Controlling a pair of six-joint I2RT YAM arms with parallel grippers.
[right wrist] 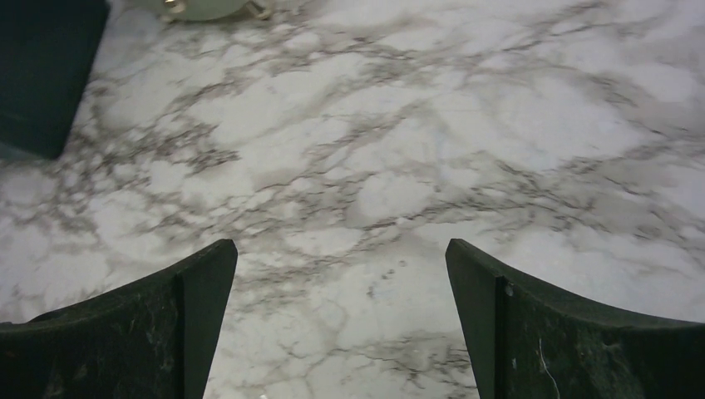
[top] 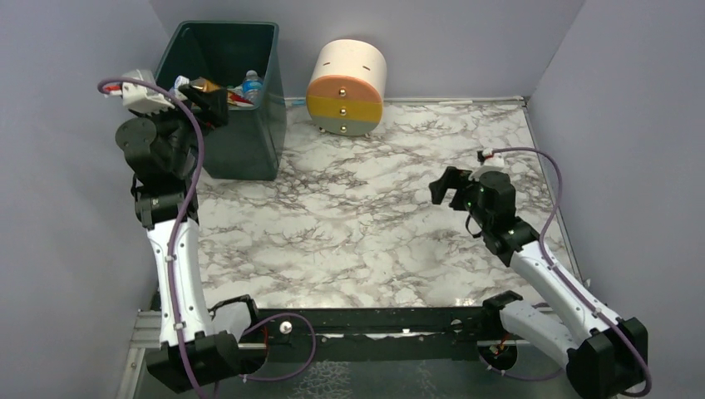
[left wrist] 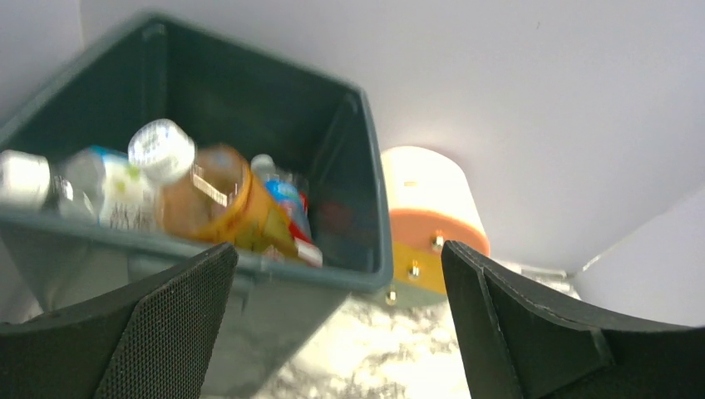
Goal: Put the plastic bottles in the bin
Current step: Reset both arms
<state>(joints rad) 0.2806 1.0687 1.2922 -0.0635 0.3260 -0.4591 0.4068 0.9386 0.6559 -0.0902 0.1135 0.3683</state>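
The dark green bin (top: 249,141) stands at the far left of the table. Several plastic bottles lie inside it: a yellow-orange one with a white cap (left wrist: 216,204), a clear one with a pale label (left wrist: 108,187) and a blue-labelled one (left wrist: 287,199), the last also showing in the top view (top: 252,83). My left gripper (top: 209,101) hovers at the bin's near left rim (left wrist: 249,241), open and empty (left wrist: 341,249). My right gripper (top: 449,187) hangs open over bare marble at the right, with nothing between its fingers (right wrist: 341,249). No bottle shows on the table.
A round cream, orange, yellow and grey drawer unit (top: 347,87) stands at the back, just right of the bin, and its feet show in the right wrist view (right wrist: 208,8). Grey walls close in the table on three sides. The bin's corner (right wrist: 41,75) is far left of the right gripper.
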